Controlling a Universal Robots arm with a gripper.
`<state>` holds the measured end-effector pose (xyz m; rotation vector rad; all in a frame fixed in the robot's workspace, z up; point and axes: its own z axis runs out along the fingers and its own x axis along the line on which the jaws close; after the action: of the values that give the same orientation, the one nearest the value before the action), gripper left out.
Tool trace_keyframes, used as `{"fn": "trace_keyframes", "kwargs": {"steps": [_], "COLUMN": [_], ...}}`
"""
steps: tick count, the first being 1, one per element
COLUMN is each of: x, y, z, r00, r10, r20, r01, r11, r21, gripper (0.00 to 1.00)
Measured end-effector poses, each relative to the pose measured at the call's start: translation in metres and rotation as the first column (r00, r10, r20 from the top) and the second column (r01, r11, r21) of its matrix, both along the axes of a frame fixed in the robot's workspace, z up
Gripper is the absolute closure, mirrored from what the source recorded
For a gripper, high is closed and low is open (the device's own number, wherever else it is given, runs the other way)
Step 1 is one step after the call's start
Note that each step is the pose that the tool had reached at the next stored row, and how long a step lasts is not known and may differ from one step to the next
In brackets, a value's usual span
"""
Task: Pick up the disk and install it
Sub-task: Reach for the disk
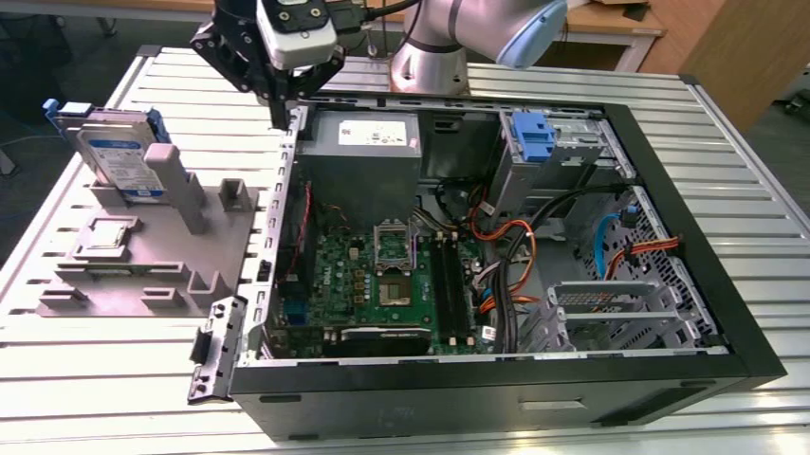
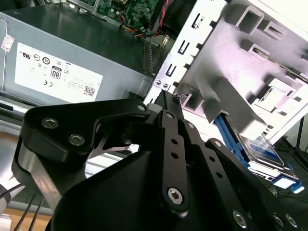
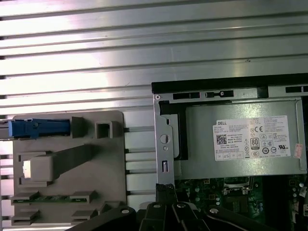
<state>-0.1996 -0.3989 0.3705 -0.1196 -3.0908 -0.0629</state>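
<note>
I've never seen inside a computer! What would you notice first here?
The big open computer case lies mid-picture in the exterior view, its green circuit board showing. The robot's black gripper hangs at the case's edge by the grey power supply. At the exterior view's left, the disk with blue rails stands in a grey holder.
</note>
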Motion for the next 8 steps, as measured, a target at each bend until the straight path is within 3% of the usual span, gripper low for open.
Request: {"fn": "trace_keyframes", "kwargs": {"steps": [8], "x": [-0.002], "y": [0.0], "z": [-0.0005], "r00": [1.0], "r10": [0.0], "r20": [-0.0008], "r01": [0.0], "r11": [1.0], "r21": [-0.0001], "gripper": [0.9]}}
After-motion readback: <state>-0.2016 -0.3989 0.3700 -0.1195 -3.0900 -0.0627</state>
